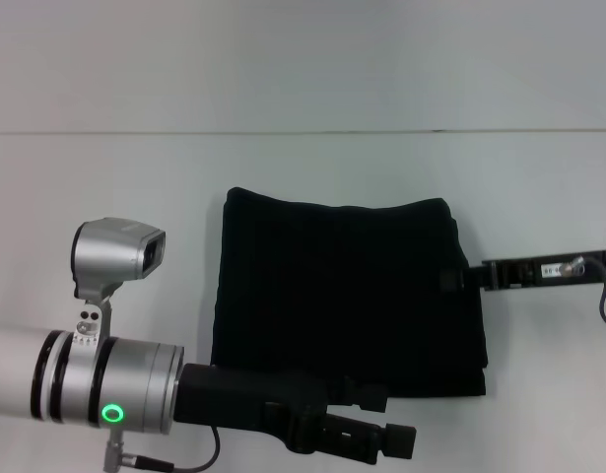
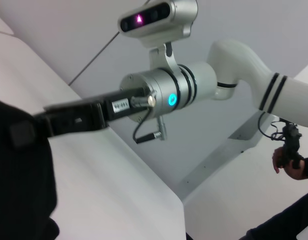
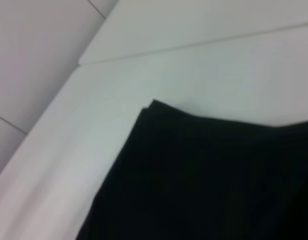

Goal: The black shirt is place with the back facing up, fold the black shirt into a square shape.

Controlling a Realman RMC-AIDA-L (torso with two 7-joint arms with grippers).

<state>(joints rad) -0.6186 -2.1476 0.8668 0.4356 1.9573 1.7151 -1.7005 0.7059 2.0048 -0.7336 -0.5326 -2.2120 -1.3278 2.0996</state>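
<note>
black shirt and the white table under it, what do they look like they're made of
The folded black shirt looks like soft matte cloth, likely a knit: it absorbs light, and its edges sag and stack in rounded layers. The smooth white table looks hard and flat, with a faint sheen, perhaps laminate or painted board; which one cannot be told.

The black shirt [image 1: 347, 296] is plain black all over, with no letters or pictures showing on it. It lies on a white table [image 1: 105, 177], and the wall [image 1: 283, 59] behind is a pale grey-white. The left gripper [image 1: 367, 404] and the right gripper [image 1: 460, 279] are black, each arm's wrist is shiny silver with black rings, the left wrist has a little green light [image 1: 112, 413], and the right wrist has a blue-green light [image 2: 172, 99].
</note>
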